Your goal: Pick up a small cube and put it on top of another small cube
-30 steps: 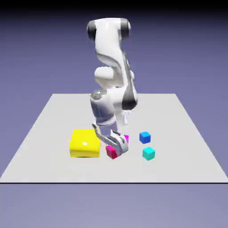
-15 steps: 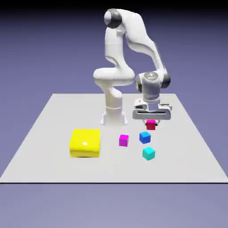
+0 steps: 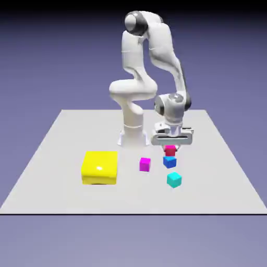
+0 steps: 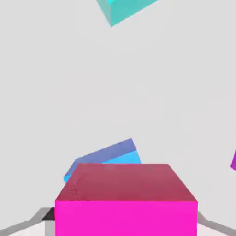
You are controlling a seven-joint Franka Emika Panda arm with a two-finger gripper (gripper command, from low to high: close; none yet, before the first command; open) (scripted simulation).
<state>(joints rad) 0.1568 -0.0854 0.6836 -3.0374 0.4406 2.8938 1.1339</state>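
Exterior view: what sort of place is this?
A simulated tabletop scene, by the look of it: a plain grey table, a blank blue-violet backdrop, flat-coloured cubes and a glossy yellow block.

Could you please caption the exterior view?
Franka Panda's tool holding a crimson cube above a deep blue cube.

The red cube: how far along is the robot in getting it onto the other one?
The red cube is already picked up, held between the jaws. In hand now is the placing: it hangs over the blue cube, turned at a different angle. Settling it, letting go and backing away look left to do, as the jaws are closed on it.
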